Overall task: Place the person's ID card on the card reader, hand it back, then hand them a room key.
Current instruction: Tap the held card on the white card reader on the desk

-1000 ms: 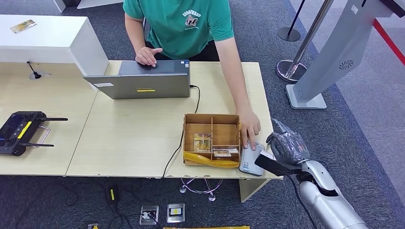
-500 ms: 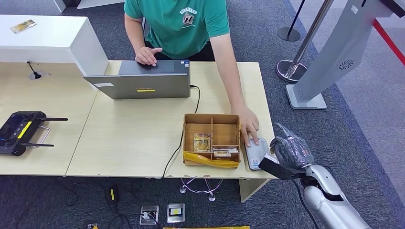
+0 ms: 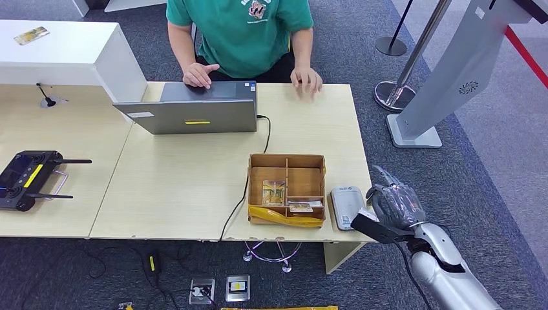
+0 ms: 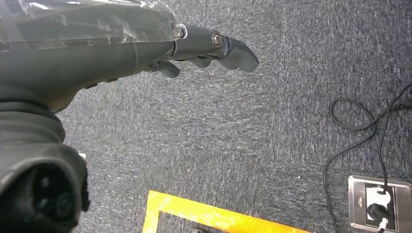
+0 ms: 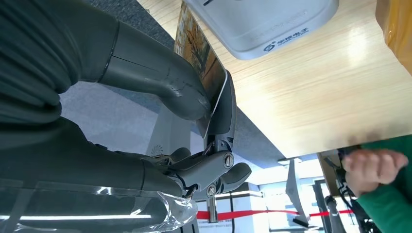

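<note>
My right hand point(image 3: 393, 205) hovers just past the table's right front corner. It pinches the ID card point(image 5: 201, 53) between thumb and a finger, card on edge. The grey-white card reader point(image 3: 346, 205) lies flat on the table just left of that hand, nothing on it; the right wrist view shows the card reader point(image 5: 262, 19) close beyond the card. A wooden box point(image 3: 286, 188) left of the reader holds room key cards point(image 3: 274, 192). The person in a green shirt point(image 3: 242, 29) sits at the far side. My left hand point(image 4: 194, 46) hangs over the carpet, fingers out, holding nothing.
A grey laptop point(image 3: 190, 113) stands open in front of the person, its black cable point(image 3: 249, 174) running across the table to the front edge. A black controller point(image 3: 29, 179) lies at the far left. A stanchion base and a grey kiosk point(image 3: 446, 77) stand right of the table.
The person's hand left the card reader and pulled back to the table's far edge. The reader now lies straighter. My right hand shifted slightly right, still holding the card.
</note>
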Controlling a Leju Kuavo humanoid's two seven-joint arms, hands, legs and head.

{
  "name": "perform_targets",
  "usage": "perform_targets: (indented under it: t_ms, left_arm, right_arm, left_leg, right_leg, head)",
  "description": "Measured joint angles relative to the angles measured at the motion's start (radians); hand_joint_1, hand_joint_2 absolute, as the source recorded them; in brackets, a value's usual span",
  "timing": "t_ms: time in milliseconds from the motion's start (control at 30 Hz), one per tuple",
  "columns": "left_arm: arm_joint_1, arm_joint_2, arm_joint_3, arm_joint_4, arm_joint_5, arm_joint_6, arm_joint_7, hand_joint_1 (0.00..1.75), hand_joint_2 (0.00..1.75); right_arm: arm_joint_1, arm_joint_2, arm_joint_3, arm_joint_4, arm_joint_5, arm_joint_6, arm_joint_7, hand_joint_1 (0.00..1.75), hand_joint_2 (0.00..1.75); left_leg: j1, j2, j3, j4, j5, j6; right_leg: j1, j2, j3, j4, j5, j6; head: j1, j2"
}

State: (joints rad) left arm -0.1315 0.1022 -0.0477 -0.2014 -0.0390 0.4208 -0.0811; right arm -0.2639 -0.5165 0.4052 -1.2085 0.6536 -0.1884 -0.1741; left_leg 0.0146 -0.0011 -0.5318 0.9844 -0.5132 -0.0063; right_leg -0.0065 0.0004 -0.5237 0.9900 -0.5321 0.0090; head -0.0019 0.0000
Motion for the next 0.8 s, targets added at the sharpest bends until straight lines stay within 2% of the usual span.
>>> perform_targets:
  t_ms: [800]
  left_arm:
    - [-0.003,0.005,0.0,0.0,-0.006,-0.012,-0.001,0.0,0.0]
  right_arm:
    - [0.026,0.034,0.004,0.027,-0.013,-0.016,-0.037,1.75,1.75]
  left_leg:
    - [0.0,0.0,0.0,0.0,0.0,0.0]
  right_leg:
    - [0.0,0.0,0.0,0.0,-0.001,0.0]
  head:
    - [0.0,0.0]
